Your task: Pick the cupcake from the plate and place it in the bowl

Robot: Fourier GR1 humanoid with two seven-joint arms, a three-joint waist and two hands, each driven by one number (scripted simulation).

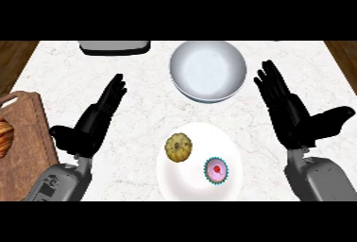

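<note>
Head view. The cupcake [216, 169] — pink frosting with a red dot on top, teal wrapper edge — sits on the lower right part of the white plate [199, 189], untouched. Just beside it, up and to the left on the same plate, I see a yellow-green, ridged, round little pumpkin; the two are near each other but apart.

My right hand [291, 113] stands to the right of the plate and above the cupcake, well apart from it. Its fingers are straight and spread, pointing away from me, thumb out to the right; it holds nothing. My left hand [89, 124] shows on the other side of the plate, likewise flat with fingers straight and thumb out to the left, holding nothing — the plate lies between the two forearms.

The bowl [208, 71], pale grey and round, lies beyond the plate toward the far edge of the marble counter [140, 104], with a gap between them. A dark-rimmed tray [115, 47] shows at the far edge, left of the bowl. At the left edge lies a wooden board [28, 142] carrying a brown pastry [4, 137], only partly in view.
</note>
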